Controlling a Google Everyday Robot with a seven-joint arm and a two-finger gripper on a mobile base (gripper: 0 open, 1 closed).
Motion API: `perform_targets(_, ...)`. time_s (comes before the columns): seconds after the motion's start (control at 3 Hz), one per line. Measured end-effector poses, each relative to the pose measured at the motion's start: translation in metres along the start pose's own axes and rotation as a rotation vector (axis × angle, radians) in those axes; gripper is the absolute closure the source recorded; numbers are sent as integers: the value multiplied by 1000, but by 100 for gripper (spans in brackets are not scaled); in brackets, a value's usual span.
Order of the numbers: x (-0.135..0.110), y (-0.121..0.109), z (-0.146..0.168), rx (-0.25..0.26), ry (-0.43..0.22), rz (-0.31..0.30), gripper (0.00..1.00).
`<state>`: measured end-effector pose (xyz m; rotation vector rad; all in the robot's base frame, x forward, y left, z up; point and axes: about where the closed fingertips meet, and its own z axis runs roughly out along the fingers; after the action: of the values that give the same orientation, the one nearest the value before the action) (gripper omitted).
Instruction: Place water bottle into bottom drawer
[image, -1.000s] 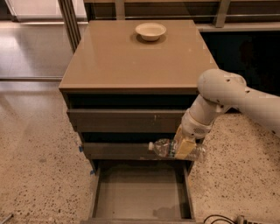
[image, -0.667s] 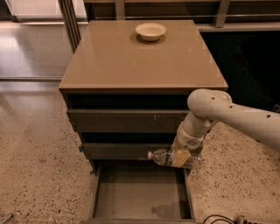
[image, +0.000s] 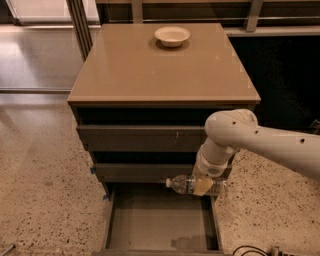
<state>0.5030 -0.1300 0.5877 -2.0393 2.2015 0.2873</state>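
In the camera view, the pulled-out bottom drawer (image: 155, 220), a wide grey tray with thin side walls, lies directly below and to the left of the claw, its plain floor bare; its right wall runs just beneath the claw, and its left wall stands well to the claw's left. Just behind the claw is the flat grey front of the middle drawer (image: 142, 173), with the upper drawer front (image: 140, 138) above it. The two-finger gripper (image: 202, 187) hangs at the end of the white jointed arm (image: 260, 142) over the drawer's rear right corner, its fingers pinched on the small clear ribbed plastic water bottle (image: 182, 184) near its middle. The bottle lies level, above the drawer floor and not touching it, with its long axis running left to right along the drawer fronts and its white cap pointing to the claw's left. Far above and behind the claw, a cream shallow bowl (image: 172, 36) sits on the tan cabinet top (image: 165, 70).
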Motion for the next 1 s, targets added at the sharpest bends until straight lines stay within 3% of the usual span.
perform_targets(0.33,0,17,48,65,55,-3,100)
perform_targets(0.67,13,11,107,92,-19,128,100)
perform_targets(1.0,14,-8,151,72,-164,298,100)
